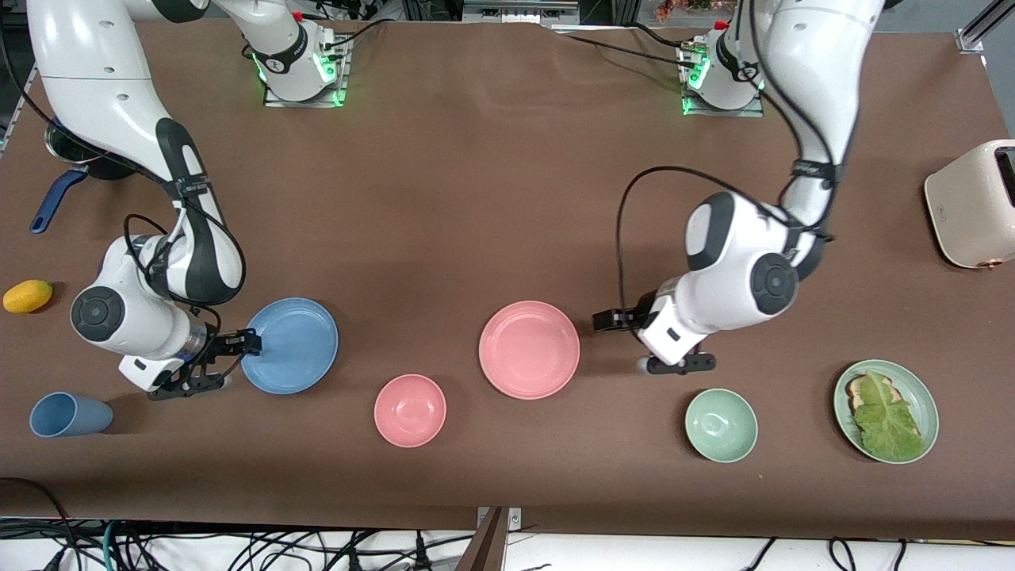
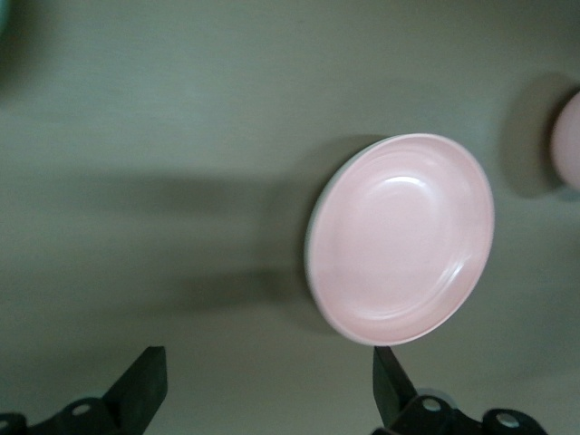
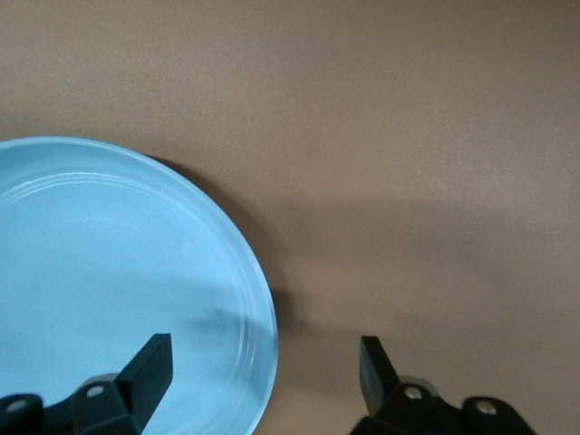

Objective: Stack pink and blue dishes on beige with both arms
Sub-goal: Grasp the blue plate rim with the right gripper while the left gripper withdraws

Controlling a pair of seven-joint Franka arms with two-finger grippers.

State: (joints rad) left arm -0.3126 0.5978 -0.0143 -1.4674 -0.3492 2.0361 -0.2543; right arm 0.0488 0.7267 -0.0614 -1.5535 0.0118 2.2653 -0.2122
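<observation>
The pink plate [image 1: 529,349] lies flat mid-table and also shows in the left wrist view [image 2: 403,237]. My left gripper [image 1: 600,320] [image 2: 267,362] is open just off the plate's rim, toward the left arm's end of the table, holding nothing. The light blue plate [image 1: 290,346] [image 3: 109,272] lies toward the right arm's end. My right gripper [image 1: 252,342] [image 3: 265,353] is open and straddles its rim, with one finger [image 3: 154,358] over the plate and the other off it. The beige plate is hidden or out of view.
A pink bowl [image 1: 410,410], a green bowl [image 1: 721,425] and a green plate [image 1: 924,396] with toast and lettuce lie nearer the front camera. A blue cup [image 1: 70,415], a yellow fruit [image 1: 28,296] and a blue-handled pot [image 1: 59,198] are at the right arm's end. A toaster [image 1: 974,204] is at the left arm's end.
</observation>
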